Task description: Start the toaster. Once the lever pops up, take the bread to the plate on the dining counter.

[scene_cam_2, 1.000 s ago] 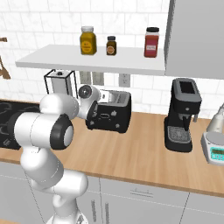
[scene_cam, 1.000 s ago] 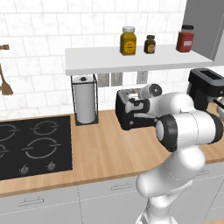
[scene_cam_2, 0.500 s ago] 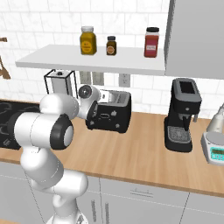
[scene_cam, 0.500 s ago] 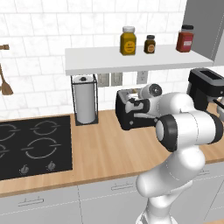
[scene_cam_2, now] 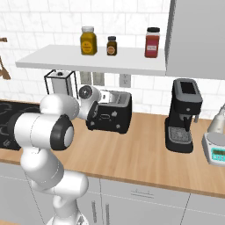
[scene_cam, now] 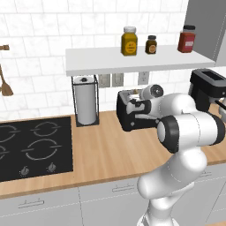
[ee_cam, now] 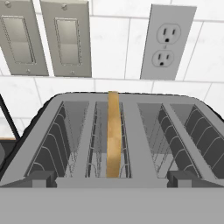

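The black four-slot toaster (scene_cam: 131,118) (scene_cam_2: 112,116) stands on the wall-side wooden worktop under the shelf. In the hand view I look down into the toaster (ee_cam: 131,131), and the tan bread (ee_cam: 113,135) stands on edge in its second slot from the left. My gripper (ee_cam: 112,180) hovers just above and in front of the toaster top, open, its dark fingertips (ee_cam: 41,178) set wide apart with nothing between them. From the base, the gripper (scene_cam: 142,106) (scene_cam_2: 95,110) sits at the toaster's front upper edge. The plate and the dining counter are out of view.
A paper towel holder (scene_cam: 86,100) stands left of the toaster, with the black hob (scene_cam: 31,145) further left. A taller coffee machine (scene_cam_2: 182,115) and a scale (scene_cam_2: 215,149) stand to the right. A shelf (scene_cam: 132,61) with jars hangs overhead; a wall outlet (ee_cam: 167,41) sits behind.
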You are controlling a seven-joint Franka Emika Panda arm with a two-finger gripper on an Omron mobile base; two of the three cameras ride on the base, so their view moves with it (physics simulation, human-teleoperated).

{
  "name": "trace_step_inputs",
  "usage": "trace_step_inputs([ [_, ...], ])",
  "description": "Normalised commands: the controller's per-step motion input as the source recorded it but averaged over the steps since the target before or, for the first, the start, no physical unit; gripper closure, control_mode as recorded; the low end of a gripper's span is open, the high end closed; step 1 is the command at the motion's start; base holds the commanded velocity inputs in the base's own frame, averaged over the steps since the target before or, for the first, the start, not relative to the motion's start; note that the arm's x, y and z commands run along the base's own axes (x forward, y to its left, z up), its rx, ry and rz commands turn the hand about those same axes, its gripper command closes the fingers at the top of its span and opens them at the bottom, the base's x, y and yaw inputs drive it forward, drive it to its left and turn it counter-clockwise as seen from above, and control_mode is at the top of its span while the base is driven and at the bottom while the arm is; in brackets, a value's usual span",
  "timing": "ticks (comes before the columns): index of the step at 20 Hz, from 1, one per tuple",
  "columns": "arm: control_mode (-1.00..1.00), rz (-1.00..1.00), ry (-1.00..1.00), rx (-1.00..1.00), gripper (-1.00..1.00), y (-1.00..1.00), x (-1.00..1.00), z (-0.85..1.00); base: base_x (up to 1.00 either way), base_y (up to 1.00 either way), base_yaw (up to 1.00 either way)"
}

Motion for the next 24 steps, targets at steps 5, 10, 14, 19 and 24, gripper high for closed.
trace_step_inputs([
  [5, -1.00, 0.00, 0.00, 0.00, -1.00, 0.00, 0.00, 0.00, 0.00, 0.00, 0.00],
  [10, -1.00, 0.00, 0.00, 0.00, -1.00, 0.00, 0.00, 0.00, 0.00, 0.00, 0.00],
  [14, -1.00, 0.00, 0.00, 0.00, -1.00, 0.00, 0.00, 0.00, 0.00, 0.00, 0.00],
  [19, -1.00, 0.00, 0.00, 0.00, -1.00, 0.00, 0.00, 0.00, 0.00, 0.00, 0.00],
  [24, -1.00, 0.00, 0.00, 0.00, -1.00, 0.00, 0.00, 0.00, 0.00, 0.00, 0.00],
])
